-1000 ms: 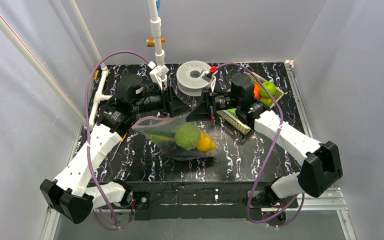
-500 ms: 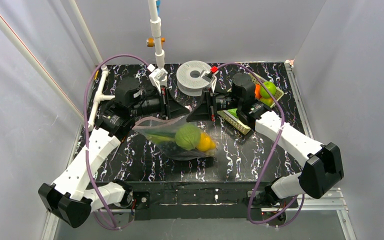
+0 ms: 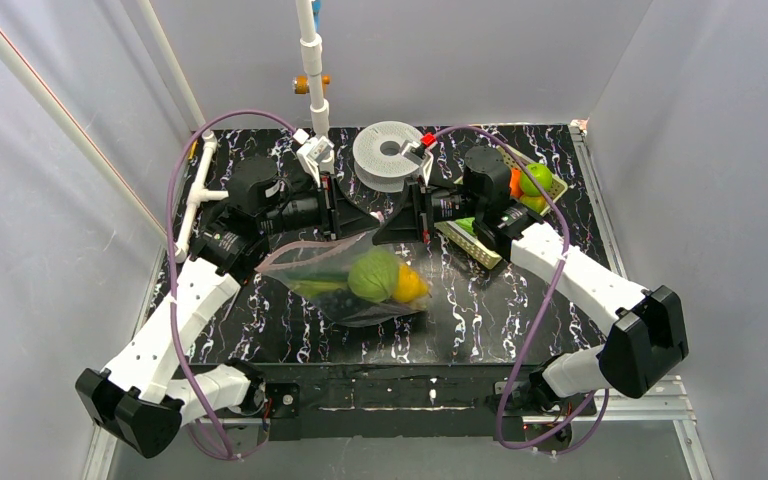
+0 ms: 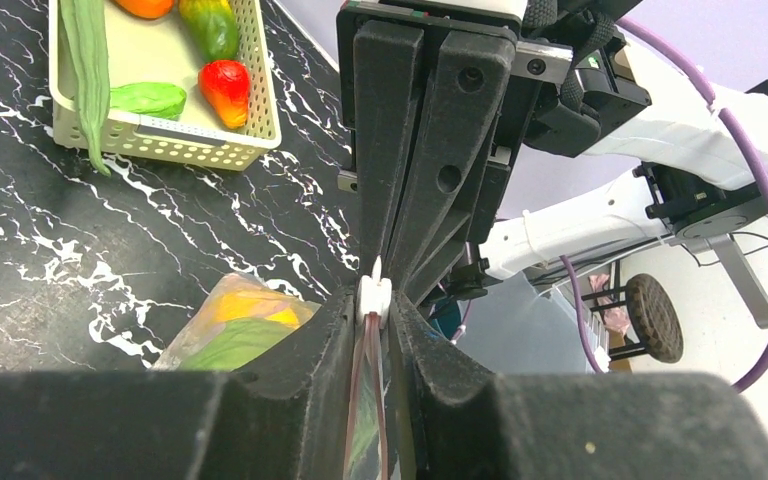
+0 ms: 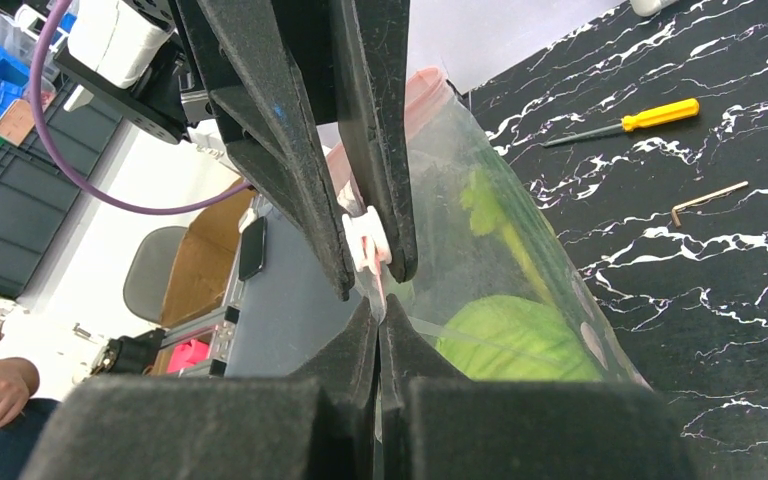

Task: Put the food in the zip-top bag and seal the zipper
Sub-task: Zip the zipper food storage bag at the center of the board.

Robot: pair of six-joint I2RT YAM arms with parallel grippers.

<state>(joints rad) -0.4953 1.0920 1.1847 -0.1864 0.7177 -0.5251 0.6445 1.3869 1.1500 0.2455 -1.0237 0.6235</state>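
Nearest you, the zip-top bag (image 3: 332, 305) hangs with its belly above the worktop (image 3: 480, 320). The food is already inside: the pale green round head (image 3: 375, 273), the yellow piece (image 3: 411, 286), the dark eggplant (image 3: 336, 296) and the celery-like stalk (image 3: 310, 284).

Behind that, the bag's mouth is lifted clear of the worktop. The zipper (image 3: 305, 243) runs as a pink strip from the bag's left corner up and rightward to where your two hands meet tip to tip.

Your left hand (image 4: 375, 325) is clenched on the white slider (image 4: 374, 297). Your right hand (image 5: 380, 335) is pinched tight on the zipper's end just beside it.

By my reading, the whole unsealed length lies left of the slider, along the strip's long axis, on the left arm's own side. That hand would draw the slider away while the right one anchors the end.

Farther back, the lattice basket (image 4: 190, 152) holds pieces you can leave alone.
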